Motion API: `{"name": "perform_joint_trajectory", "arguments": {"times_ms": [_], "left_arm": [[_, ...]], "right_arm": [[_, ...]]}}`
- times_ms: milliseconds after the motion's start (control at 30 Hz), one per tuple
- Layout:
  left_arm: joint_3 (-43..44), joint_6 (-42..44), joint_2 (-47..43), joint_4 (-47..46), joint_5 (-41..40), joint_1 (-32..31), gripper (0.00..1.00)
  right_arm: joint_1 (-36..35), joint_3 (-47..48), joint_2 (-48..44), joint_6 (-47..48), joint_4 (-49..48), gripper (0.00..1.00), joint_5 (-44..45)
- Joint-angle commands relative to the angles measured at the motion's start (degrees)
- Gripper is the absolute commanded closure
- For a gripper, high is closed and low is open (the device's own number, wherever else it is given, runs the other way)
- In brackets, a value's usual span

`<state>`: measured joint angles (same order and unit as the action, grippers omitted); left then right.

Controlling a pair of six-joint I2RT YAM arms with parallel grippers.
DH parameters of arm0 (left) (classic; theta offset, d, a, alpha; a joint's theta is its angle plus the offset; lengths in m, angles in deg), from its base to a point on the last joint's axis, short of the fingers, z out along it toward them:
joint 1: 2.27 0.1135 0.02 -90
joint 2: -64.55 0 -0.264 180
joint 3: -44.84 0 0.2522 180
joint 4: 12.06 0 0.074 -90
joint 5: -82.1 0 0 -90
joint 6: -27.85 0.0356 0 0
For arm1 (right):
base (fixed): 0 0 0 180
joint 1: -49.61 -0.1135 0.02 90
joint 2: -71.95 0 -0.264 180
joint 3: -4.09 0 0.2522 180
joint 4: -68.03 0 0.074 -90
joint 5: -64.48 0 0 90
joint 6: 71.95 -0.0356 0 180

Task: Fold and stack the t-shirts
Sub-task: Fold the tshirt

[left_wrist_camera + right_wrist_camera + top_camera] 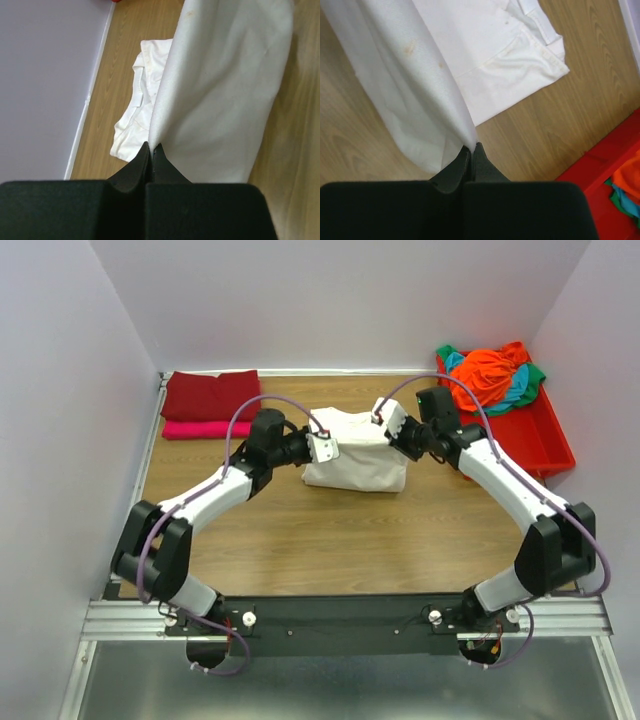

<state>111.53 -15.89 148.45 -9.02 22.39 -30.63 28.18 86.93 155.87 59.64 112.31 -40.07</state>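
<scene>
The large cream-white t-shirt lies in the middle of the table, partly lifted. My left gripper is shut on its left edge and my right gripper is shut on its right edge. Both hold cloth above the table while the rest hangs down onto the wood. A folded dark red t-shirt lies on a folded bright pink one at the back left. Orange, teal and green t-shirts lie crumpled in the red tray.
The red plastic tray stands at the back right, and its corner shows in the right wrist view. White walls enclose the wooden table on three sides.
</scene>
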Motion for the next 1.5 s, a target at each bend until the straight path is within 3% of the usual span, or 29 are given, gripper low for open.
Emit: {"name": "perform_joint_trajectory", "arguments": {"times_ms": [0, 500, 833, 1033, 1233, 1300, 1367, 1467], "left_arm": [[4.4, 1.8, 5.4, -2.5, 0.0, 2.3, 1.0], [24.2, -4.0, 27.5, -6.3, -6.6, 6.6, 1.0], [33.8, -5.0, 34.5, 1.4, -11.6, 6.9, 1.0], [36.2, -6.8, 36.2, 2.5, -13.7, 6.9, 1.0], [42.6, -12.6, 39.3, 5.5, -16.2, 6.9, 0.83], [46.1, -15.4, 41.2, 6.3, -17.9, 6.9, 0.59], [48.9, -19.4, 42.3, 8.0, -20.6, 6.8, 0.48], [52.9, -23.8, 41.3, 9.1, -29.8, 6.8, 0.33]], "right_arm": [[0.1, 5.4, 5.5, -0.2, -3.3, 0.99, 5.3], [2.6, 23.9, 30.2, -3.0, -7.5, 0.99, 10.3], [3.3, 29.4, 37.2, -4.9, -10.2, 0.99, 11.9], [3.2, 31.8, 40.4, -5.8, -10.6, 0.93, 14.3], [3.2, 33.0, 41.7, -7.4, -11.6, 0.9, 18.1], [3.3, 34.0, 42.7, -8.0, -12.5, 0.64, 18.8], [3.3, 35.0, 44.1, -9.8, -14.3, 0.01, 21.6], [3.6, 36.7, 44.6, -14.8, -17.7, 0.0, 27.2]]}}
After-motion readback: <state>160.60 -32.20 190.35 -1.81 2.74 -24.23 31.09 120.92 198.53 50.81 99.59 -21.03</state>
